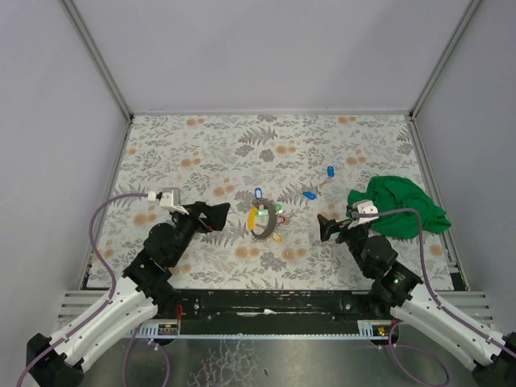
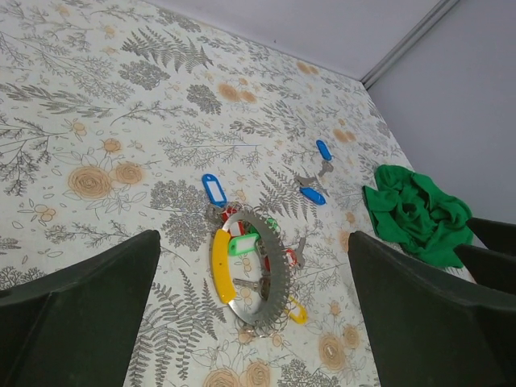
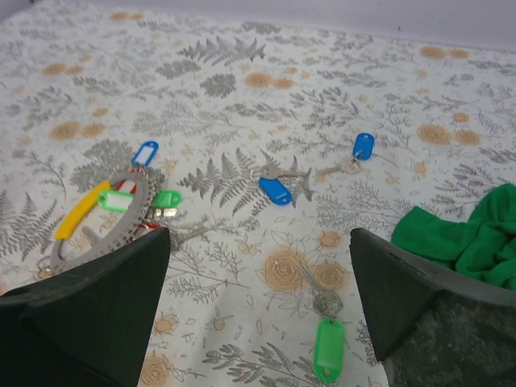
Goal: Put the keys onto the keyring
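Right gripper (image 3: 260, 242): fingers apart, empty | left gripper (image 2: 254, 242): fingers apart, beside keyring (image 2: 250, 270) | advice: pinch loose green-tagged key (image 3: 326, 348), right of keyring, by its tag

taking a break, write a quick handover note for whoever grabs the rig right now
Grippers: left gripper and right gripper both open, empty, either side of the keyring.
Keyring lies flat, yellow and green tags on it.
Loose: near blue key and far blue key beyond the ring; green key by the right gripper.
Left: thread those three. A third blue tag sits at the ring's edge; attachment unclear.
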Robot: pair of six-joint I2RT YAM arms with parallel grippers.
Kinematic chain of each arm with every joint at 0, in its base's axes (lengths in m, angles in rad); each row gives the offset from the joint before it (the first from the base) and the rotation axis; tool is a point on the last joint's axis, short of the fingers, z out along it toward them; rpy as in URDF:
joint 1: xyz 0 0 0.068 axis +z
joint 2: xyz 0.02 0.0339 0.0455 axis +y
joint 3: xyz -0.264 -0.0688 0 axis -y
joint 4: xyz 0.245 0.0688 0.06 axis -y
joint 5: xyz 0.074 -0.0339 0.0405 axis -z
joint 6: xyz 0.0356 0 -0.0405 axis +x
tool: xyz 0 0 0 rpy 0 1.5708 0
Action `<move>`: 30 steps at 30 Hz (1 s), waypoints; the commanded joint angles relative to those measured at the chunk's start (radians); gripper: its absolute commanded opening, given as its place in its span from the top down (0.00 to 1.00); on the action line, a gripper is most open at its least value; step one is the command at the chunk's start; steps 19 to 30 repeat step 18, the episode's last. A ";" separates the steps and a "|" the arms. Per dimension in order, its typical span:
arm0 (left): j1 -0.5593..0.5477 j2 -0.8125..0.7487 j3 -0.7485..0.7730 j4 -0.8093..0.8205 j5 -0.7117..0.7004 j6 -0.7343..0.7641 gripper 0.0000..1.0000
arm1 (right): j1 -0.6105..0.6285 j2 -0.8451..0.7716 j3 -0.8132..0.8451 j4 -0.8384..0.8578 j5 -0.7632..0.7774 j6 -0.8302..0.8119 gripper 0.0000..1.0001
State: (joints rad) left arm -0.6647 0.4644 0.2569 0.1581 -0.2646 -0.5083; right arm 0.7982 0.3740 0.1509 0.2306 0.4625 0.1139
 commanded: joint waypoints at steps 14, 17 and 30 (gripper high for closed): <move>0.005 0.027 0.034 -0.040 0.028 -0.023 0.00 | -0.004 -0.045 0.053 -0.025 0.036 0.005 0.01; 0.005 0.035 0.035 -0.042 0.030 -0.024 0.00 | -0.004 -0.049 0.056 -0.024 0.037 0.003 0.01; 0.005 0.035 0.036 -0.042 0.031 -0.024 0.00 | -0.004 -0.051 0.057 -0.025 0.040 0.005 0.01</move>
